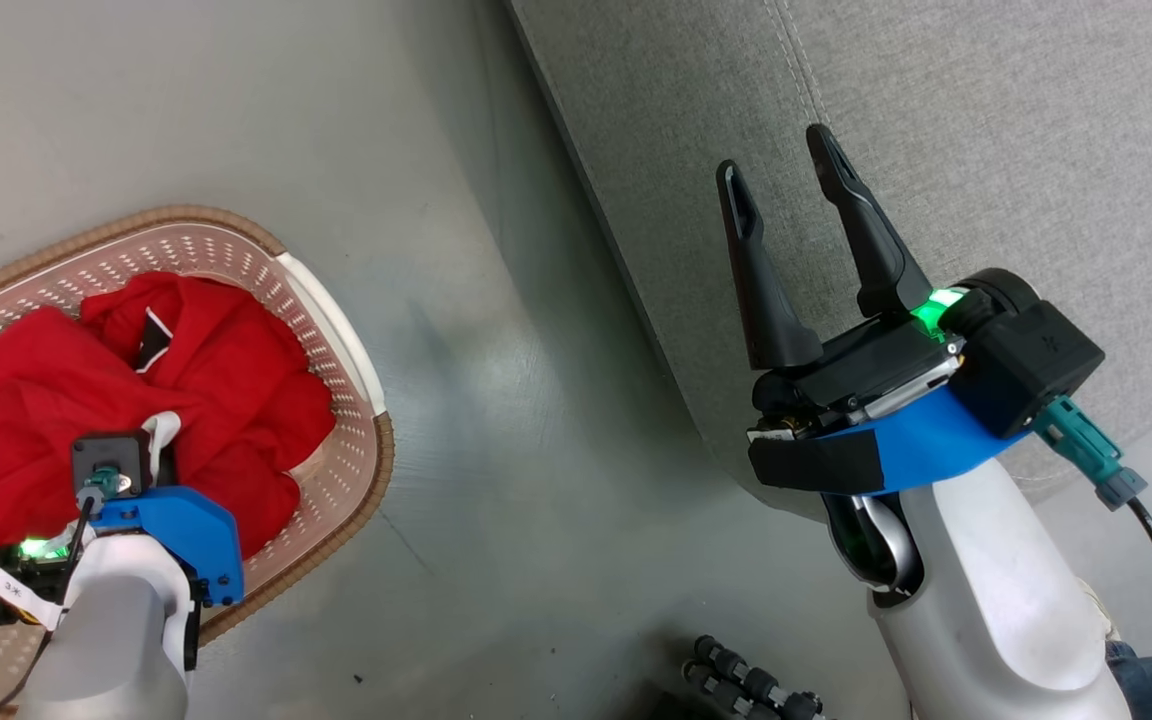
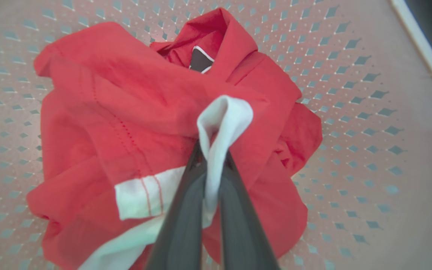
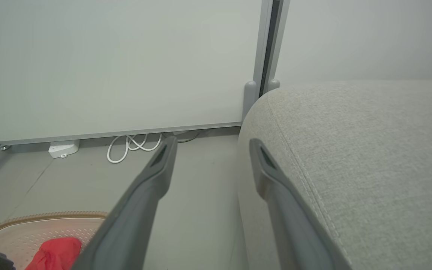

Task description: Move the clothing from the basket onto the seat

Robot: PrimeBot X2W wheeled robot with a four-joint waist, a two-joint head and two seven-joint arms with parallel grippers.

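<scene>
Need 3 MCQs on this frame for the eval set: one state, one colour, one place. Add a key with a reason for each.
1. The right pincer is:
A. shut on cloth
B. open and empty
C. shut and empty

2. The fabric fold nipped by the left pincer is:
A. black
B. grey
C. white

3. The red clothing is:
A. in the basket
B. hanging from the right pincer
C. draped over the left forearm

Key:
1 B, its fingers stand apart with nothing between them.
2 C, a white loop sticks up between the closed fingers.
3 A, the heap sits inside the perforated wall.
</scene>
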